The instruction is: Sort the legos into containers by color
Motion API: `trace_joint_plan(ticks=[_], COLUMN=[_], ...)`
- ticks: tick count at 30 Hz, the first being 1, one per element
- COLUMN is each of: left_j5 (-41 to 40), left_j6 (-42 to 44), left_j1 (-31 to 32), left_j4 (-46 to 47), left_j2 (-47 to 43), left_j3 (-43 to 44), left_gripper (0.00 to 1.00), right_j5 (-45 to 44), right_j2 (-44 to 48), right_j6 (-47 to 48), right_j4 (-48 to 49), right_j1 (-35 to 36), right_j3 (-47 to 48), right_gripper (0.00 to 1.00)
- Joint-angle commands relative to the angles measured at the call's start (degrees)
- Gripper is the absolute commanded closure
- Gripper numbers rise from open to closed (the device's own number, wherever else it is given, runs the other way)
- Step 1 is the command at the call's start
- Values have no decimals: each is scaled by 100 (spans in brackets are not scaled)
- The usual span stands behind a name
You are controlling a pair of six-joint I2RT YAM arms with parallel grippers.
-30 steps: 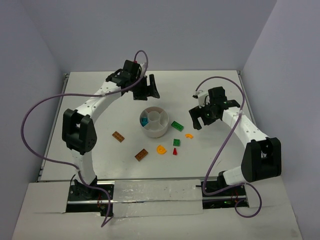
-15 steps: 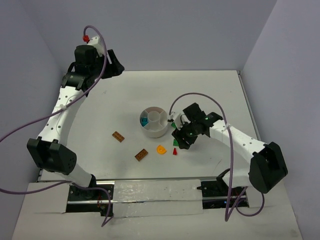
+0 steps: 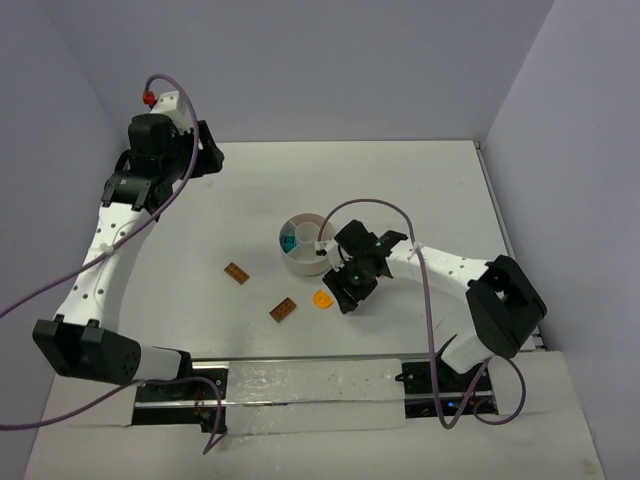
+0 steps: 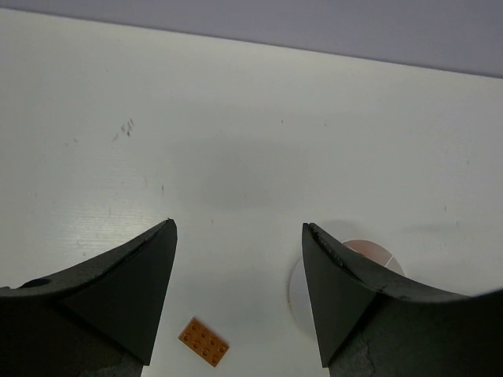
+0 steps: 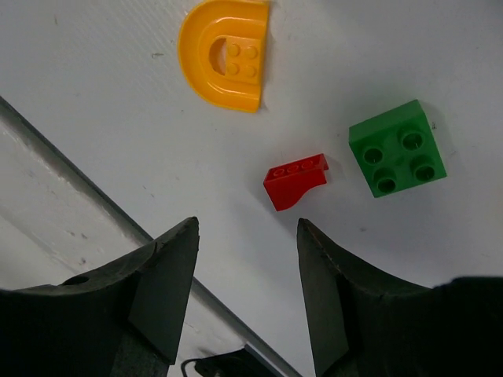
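Observation:
The white dish [image 3: 303, 262] stands mid-table with a teal lego [image 3: 289, 243] in one wedge. Two brown-orange legos [image 3: 237, 273] [image 3: 283, 310] and a yellow-orange arch [image 3: 322, 298] lie in front of it. My right gripper [image 3: 345, 293] is open, low over the table just right of the arch. The right wrist view shows the arch [image 5: 226, 51], a red lego [image 5: 295, 181] and a green lego [image 5: 397, 147] ahead of the open right gripper [image 5: 247, 228]. My left gripper [image 3: 207, 155] is open and empty at the back left; its view shows one brown-orange lego [image 4: 203, 342] and the dish [image 4: 297, 287].
Grey walls close the table at the back and both sides. A taped strip [image 3: 310, 385] runs along the near edge between the arm bases. Purple cables loop off both arms.
My left arm has swung from beside the dish to the back left corner. My right gripper has moved left and down, from right of the dish to over the red and green legos.

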State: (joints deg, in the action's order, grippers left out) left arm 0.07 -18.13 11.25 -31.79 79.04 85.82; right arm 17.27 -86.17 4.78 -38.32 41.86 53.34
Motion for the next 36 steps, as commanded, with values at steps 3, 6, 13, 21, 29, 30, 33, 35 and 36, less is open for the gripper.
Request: trace_joint_plan(ticks=[3,6,13,21,29,30,33,35,36], left_j5=[-335,-392,-487,-507,-490,-490,-496,-509,-516], left_j6=[151,153,214,230,247,249,264,275,275], left_j1=[-8,-8,-8,-8,-8,-8,-8,-8,-8], left_j4=[135,113,115,120,137,138,133,147,147], left_j2=[-295,-326,-366,-382,-380,-386,-402,-407,-407], left_j3=[-91,-97,-95,-180,-221,-234,-262,-287,-302], left_gripper=[25,25,25,25,25,24,24,25,25], right_j5=[-425,-659,-1092,-1124,-1023,-1024,-982,-941,-903], right_j2=[-131,-194,-298,-318,-569,-619,-724,-799,-829], right_j6=[-1048,-1166,-1451,-1663,-1742,-1760,-1799,-1797,-1805], right_j4=[516,591,765,870,852,852,841,834,826], right_j1=[138,138,144,32,-124,-142,-206,-277,-300], right_j3=[140,115,18,-122,-130,-131,-128,-122,-122], right_gripper=[40,41,43,52,55,55,54,55,56])
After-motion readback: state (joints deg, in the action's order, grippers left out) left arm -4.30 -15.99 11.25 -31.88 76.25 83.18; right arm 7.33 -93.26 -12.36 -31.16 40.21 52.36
